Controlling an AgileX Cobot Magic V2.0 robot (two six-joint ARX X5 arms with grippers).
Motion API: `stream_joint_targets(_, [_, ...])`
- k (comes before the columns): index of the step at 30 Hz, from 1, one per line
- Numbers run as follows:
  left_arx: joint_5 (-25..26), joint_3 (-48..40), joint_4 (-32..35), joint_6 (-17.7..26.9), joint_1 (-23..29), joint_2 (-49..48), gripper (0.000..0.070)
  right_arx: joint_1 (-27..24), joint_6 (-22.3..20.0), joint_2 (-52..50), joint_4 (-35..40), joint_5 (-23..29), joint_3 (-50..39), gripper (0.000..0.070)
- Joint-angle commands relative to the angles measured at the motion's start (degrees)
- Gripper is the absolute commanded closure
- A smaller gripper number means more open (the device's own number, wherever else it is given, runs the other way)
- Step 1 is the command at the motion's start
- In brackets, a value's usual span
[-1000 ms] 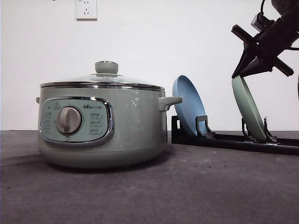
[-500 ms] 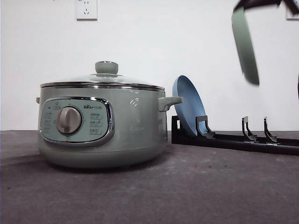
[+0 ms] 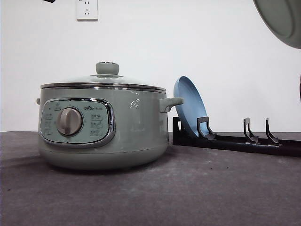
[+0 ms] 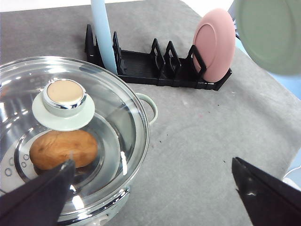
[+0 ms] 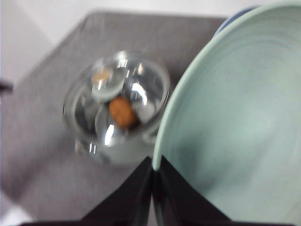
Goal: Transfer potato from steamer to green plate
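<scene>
I note the glass lid (image 4: 70,136) seated on the steamer (image 3: 101,127), blocking access to the potato (image 4: 63,149). Worktop (image 3: 188,188) in front of the rack (image 3: 235,140) lies open.

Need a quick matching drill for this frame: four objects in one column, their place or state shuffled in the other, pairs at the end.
Things:
1. potato
2. green plate
3. blue plate
4. pink plate

Places or states:
A. standing at the end of the black rack farthest from the steamer
B. held in the air by the right gripper
C. inside the steamer, under the glass lid
D. leaning in the rack slot nearest the steamer

Pairs: 1-C, 2-B, 3-D, 4-A
</scene>
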Motion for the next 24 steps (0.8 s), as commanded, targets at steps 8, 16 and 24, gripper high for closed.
stream_joint_targets(8, [0.27, 1.40, -0.56, 0.51, -0.24, 0.20, 0.0000, 12.93, -2.00, -4.99, -8.71, 15.79, -1.74, 0.0695])
stream_joint_targets(16, [0.27, 1.40, -0.87, 0.51, -0.24, 0.20, 0.0000, 23.81, 3.70, -6.39, -9.33, 23.07, -8.23, 0.0695])
stream_joint_targets(24, [0.27, 1.40, -0.86, 0.52, -0.24, 0.20, 0.0000, 33.77, 9.33, -6.28, -4.93, 28.88, -19.63, 0.0695])
